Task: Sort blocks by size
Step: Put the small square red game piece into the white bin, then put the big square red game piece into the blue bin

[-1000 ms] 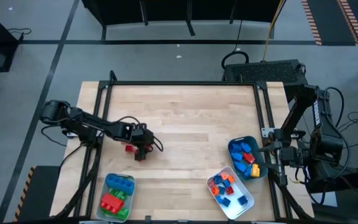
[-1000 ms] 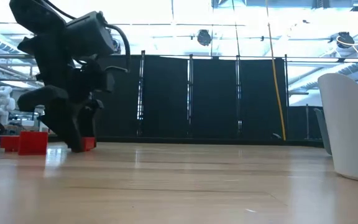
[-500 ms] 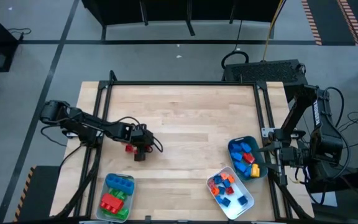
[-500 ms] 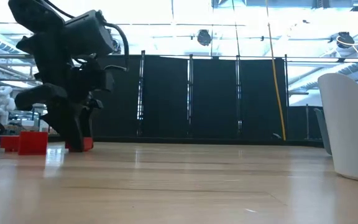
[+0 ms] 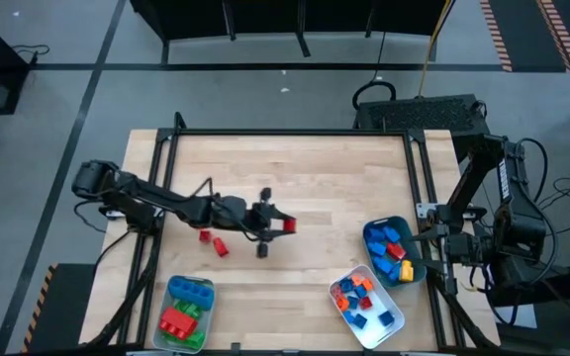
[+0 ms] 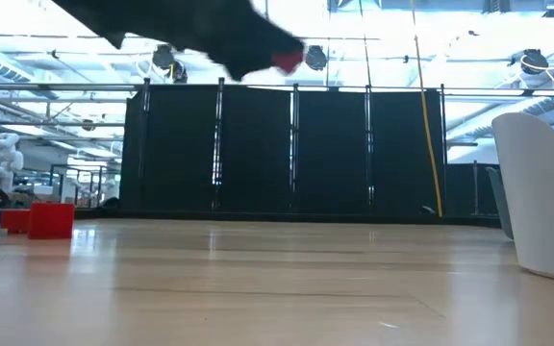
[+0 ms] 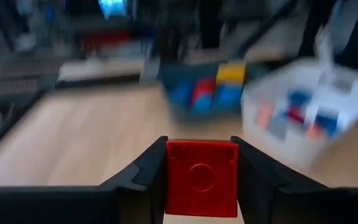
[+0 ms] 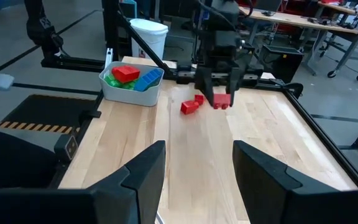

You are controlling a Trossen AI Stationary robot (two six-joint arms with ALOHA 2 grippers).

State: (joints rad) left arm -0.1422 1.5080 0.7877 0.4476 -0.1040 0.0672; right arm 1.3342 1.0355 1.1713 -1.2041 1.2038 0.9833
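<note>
One small red studded plastic brick (image 7: 202, 177) clamped between left gripper (image 5: 283, 225) fingers, now raised off table, carried rightward

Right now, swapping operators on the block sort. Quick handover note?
Left hand: shut on a red block, lifted above mid-table.
Right hand: open, waiting by the right table edge.
Done: three trays hold blocks, the green-and-red tray front left, the white tray and the blue tray front right.
Left: place the held block; two red blocks lie loose on the table.
</note>
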